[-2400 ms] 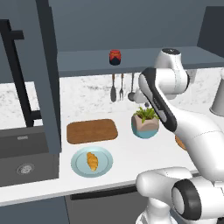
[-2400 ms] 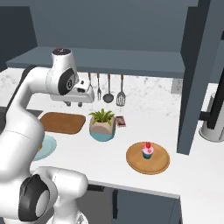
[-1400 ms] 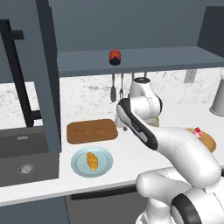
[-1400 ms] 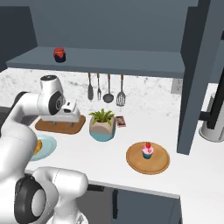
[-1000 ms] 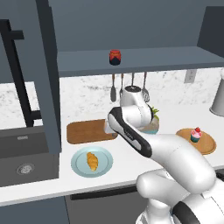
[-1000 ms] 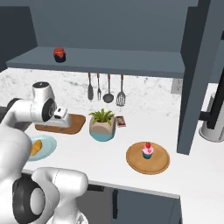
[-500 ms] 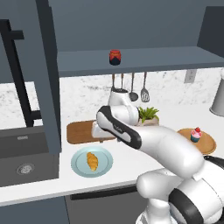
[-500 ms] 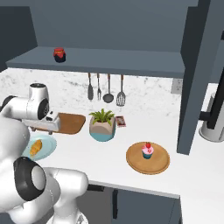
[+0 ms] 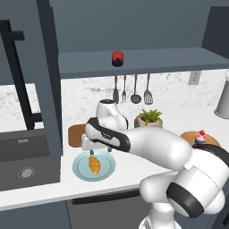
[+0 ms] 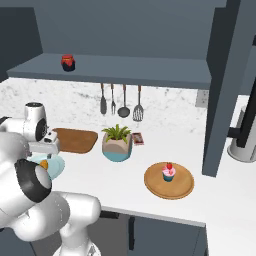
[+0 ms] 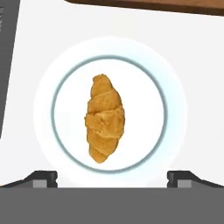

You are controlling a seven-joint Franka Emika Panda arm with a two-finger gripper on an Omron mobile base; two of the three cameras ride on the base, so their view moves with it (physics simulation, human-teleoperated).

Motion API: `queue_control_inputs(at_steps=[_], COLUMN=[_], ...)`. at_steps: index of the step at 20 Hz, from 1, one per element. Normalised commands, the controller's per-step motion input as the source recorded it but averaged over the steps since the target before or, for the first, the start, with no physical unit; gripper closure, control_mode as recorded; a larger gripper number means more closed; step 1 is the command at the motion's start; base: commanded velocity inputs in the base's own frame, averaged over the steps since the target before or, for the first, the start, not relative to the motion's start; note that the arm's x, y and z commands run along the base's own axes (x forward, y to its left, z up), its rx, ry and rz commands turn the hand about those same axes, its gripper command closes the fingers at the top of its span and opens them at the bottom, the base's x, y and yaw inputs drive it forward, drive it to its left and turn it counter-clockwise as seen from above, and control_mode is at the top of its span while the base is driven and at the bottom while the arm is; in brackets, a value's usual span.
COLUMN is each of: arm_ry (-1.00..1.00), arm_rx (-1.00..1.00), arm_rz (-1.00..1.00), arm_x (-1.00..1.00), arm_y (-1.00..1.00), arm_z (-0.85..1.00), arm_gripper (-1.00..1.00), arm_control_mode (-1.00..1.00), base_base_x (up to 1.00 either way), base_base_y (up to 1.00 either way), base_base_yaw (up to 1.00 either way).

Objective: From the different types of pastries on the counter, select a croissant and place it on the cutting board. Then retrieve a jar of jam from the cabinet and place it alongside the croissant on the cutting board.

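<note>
Golden croissant [image 11: 105,119] lies beneath the wide-spread pincer [image 11: 112,177].

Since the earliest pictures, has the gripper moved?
Yes. In the left base view the gripper has swung left, from beside the plant to above the croissant on the plate.

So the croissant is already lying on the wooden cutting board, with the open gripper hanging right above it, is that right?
Not quite. The croissant lies on the round light blue plate, not on the cutting board, which sits just beyond the plate. The hand view shows this plainly. The rest holds: the gripper is open and hangs right above the croissant.
</note>
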Motion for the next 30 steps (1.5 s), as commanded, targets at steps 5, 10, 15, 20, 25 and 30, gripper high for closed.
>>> queue_control_inputs(at_steps=[5,10,15,20,25,30], arm_ry=[-0.02,-0.05,-0.12,-0.08,-0.01,0.00], arm_rx=[0.00,0.00,0.00,0.00,0.00,0.00], arm_rz=[0.05,0.08,0.10,0.06,0.04,0.02], arm_x=[0.10,0.00,0.02,0.00,0.04,0.14], arm_y=[0.03,0.21,0.10,0.00,0.00,0.00], arm_z=[-0.05,-0.23,-0.20,-0.13,-0.26,-0.23], arm_gripper=[-1.00,-1.00,-1.00,-1.00,-1.00,-1.00], arm_control_mode=[-1.00,-1.00,-1.00,-1.00,-1.00,-1.00], base_base_x=[0.00,0.00,0.00,0.00,0.00,0.00], base_base_y=[0.00,0.00,0.00,0.00,0.00,0.00], base_base_yaw=[0.00,0.00,0.00,0.00,0.00,0.00])
